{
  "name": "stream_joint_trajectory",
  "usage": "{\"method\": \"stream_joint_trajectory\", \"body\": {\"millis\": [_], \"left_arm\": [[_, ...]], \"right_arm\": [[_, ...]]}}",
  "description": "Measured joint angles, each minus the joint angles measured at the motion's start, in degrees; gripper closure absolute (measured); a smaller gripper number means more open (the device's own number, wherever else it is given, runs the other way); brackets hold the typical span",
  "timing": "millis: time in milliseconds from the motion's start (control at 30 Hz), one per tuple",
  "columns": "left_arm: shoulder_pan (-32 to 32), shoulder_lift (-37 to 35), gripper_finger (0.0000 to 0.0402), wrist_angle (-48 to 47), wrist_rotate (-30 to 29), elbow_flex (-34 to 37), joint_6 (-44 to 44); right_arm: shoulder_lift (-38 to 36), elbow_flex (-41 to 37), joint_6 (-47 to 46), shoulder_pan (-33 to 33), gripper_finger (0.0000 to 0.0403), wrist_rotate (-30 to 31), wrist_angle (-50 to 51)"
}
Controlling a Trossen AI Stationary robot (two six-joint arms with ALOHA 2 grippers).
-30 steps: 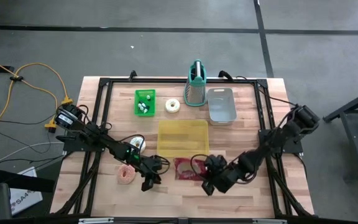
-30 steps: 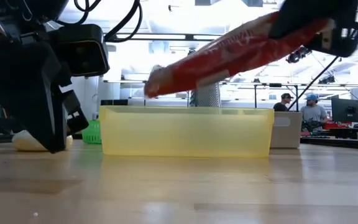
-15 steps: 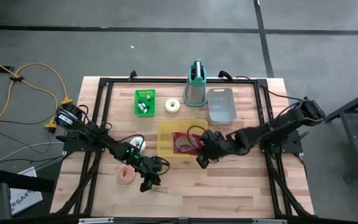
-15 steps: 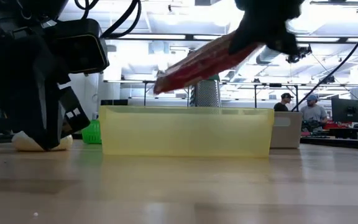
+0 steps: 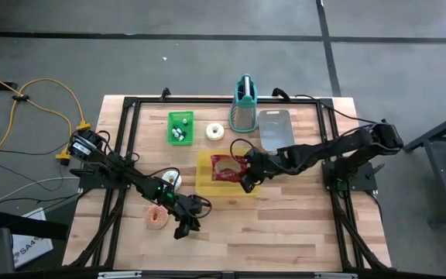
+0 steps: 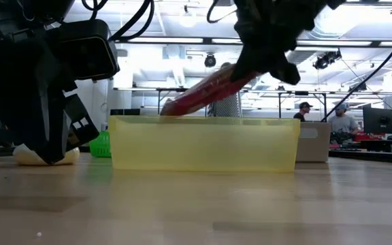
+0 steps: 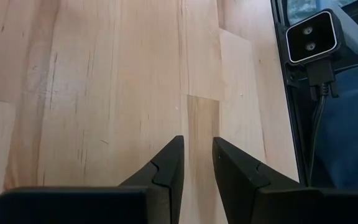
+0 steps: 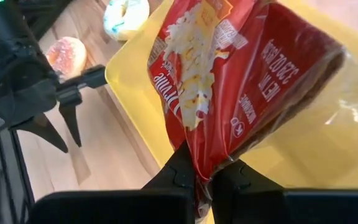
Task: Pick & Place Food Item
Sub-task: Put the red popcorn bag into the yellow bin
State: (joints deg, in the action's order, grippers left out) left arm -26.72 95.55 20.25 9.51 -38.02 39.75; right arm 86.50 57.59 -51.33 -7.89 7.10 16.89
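A red food bag (image 5: 226,167) with white print hangs over the yellow bin (image 5: 205,186) at mid-table, and my right gripper (image 5: 247,179) is shut on it. In the low view the bag (image 6: 206,88) slants down from the gripper (image 6: 271,41) toward the bin's rim (image 6: 203,121). My left gripper (image 5: 183,226) waits near the table's front edge, beside a pink donut (image 5: 158,218). Its fingers (image 7: 197,146) stand slightly apart over bare wood, with nothing between them. My right gripper pinches one end edge of the red bag (image 8: 205,155) between its two fingers. It comes from the table's right side, slanting downward. The bag stretches away from the fingers over the bin, tilted, its far end (image 6: 171,107) lowest, level with the bin's rim.
A white donut (image 5: 171,179) lies left of the bin. Along the far edge stand a green basket (image 5: 180,128), another white donut (image 5: 215,132), a teal-handled grater (image 5: 243,108) and a grey bin (image 5: 276,129). People sit far behind the table (image 6: 335,119).
My right gripper has carried the red bag from the table's near edge toward the far edge and leftward, over the yellow bin. The bag stays tilted and lifted. Its low end has sunk to the bin's rim.
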Motion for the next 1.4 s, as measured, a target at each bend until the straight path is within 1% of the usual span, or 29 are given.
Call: {"method": "stream_joint_trajectory", "body": {"millis": [133,300,400,567,900,1000,1067,1133,1233,1400], "left_arm": [[0.0,0.0,0.0321,0.0,-0.01,0.0,0.0],[0.0,0.0,0.0321,0.01,-0.01,0.0,0.0],[0.0,0.0,0.0321,0.17,-0.03,0.0,0.0],[0.0,0.0,0.0321,1.4,-0.03,-0.02,0.04],[0.0,0.0,0.0321,2.12,-0.07,-0.02,0.07],[0.0,0.0,0.0321,2.49,0.05,-0.02,0.07],[-0.02,-0.04,0.0321,2.78,0.22,-0.04,0.11],[-0.02,-0.04,0.0321,2.89,0.23,-0.04,0.15],[-0.02,-0.04,0.0321,3.46,0.27,-0.07,0.11],[-0.02,-0.04,0.0321,3.99,1.26,-0.04,0.09]], "right_arm": [[0.02,-3.53,-1.48,0.06,0.0392,-1.6,-4.92],[0.07,-8.02,-3.43,0.56,0.0392,-1.62,-12.03],[0.07,-9.4,-3.31,0.64,0.0392,-0.99,-15.89],[0.08,-9.71,-2.99,1.32,0.0392,-1.75,-15.44],[3.49,-9.82,-3.91,1.41,0.0392,-3.93,-14.54],[5.81,-9.45,-3.9,2.28,0.0392,-5.15,-18.52],[6.14,-9.76,-3.91,2.92,0.0392,-5.97,-17.51],[7.19,-9.57,-3.88,3.56,0.0391,-6.49,-19.26],[7.13,-9.79,-3.6,3.77,0.038,-6.01,-18.75],[7.13,-9.56,-2.86,3.88,0.0347,-5.72,-19.34]]}}
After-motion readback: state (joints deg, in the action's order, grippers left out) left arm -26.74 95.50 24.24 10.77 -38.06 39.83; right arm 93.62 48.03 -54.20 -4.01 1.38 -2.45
